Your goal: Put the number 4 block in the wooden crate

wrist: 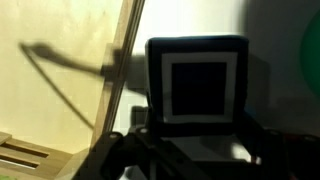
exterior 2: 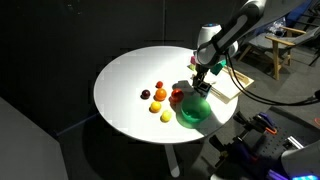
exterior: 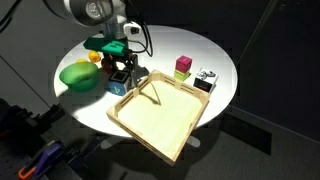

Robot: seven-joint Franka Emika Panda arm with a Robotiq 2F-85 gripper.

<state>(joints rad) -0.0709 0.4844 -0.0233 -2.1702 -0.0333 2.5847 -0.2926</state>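
Note:
The number 4 block [wrist: 197, 85] fills the wrist view, showing a dark face with a white frame around a dark centre. Its blue sides show in an exterior view [exterior: 118, 87]. My gripper [wrist: 195, 140] has a finger against each side of the block and is closing on it, low over the table. It also shows in both exterior views [exterior: 120, 76] [exterior 2: 199, 82]. The wooden crate [exterior: 190, 125] lies right beside the block, its rim [wrist: 118, 75] just left of it. The crate is empty.
A green bowl [exterior: 74, 75] sits close to the gripper on the side away from the crate, also seen in an exterior view [exterior 2: 192, 113]. A pink-and-green block [exterior: 182, 66] and a black-and-white block [exterior: 205, 80] stand behind the crate. Small fruits [exterior 2: 160, 98] lie mid-table.

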